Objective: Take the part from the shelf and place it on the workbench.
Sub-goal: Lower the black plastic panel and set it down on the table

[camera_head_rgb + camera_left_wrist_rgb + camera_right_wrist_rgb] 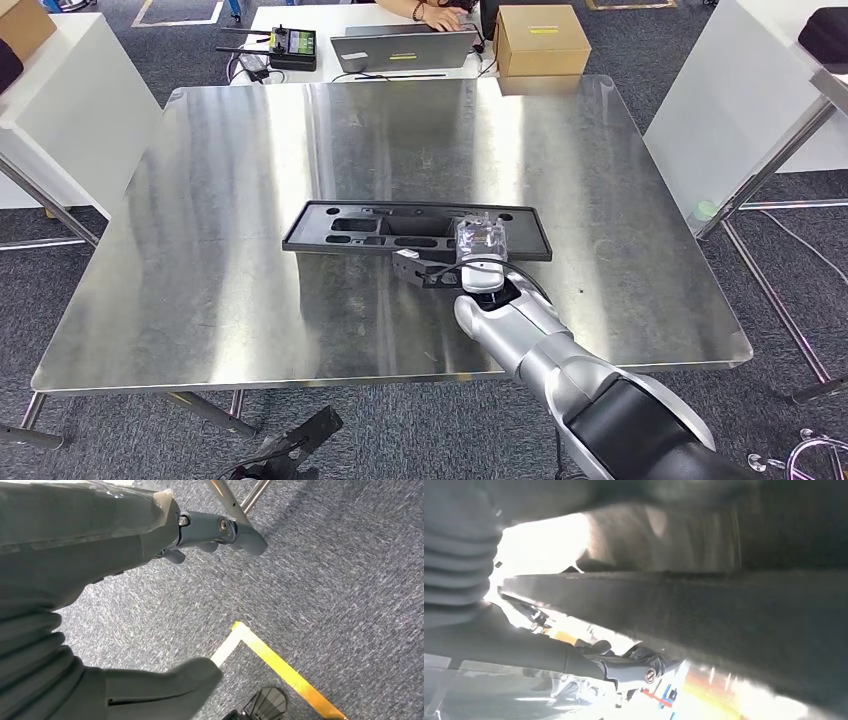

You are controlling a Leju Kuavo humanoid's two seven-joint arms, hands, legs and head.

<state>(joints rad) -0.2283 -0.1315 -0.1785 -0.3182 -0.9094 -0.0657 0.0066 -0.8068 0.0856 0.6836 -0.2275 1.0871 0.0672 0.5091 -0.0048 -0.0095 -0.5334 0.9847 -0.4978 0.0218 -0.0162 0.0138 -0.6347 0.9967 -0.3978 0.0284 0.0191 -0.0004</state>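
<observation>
The part [380, 228], a long black moulded tray-like piece with cut-outs, lies flat near the middle of the steel workbench [230, 200]. My right hand [478, 262] reaches in from the near right and grips the part's near edge towards its right end, with the wrist camera's dark bracket lying along that edge. In the right wrist view the part [704, 615] crosses the picture as a dark band, with a finger [624, 665] against one side of it. My left hand [60, 580] hangs over the carpet, fingers apart and holding nothing.
Past the bench's far edge stand a cardboard box [542, 40], a laptop [405, 47] with a person's hands [440, 15] at it, and a remote controller [293, 45]. White tables [60, 110] flank both sides. Yellow floor tape [285, 672] and a metal table leg [235, 500] lie near my left hand.
</observation>
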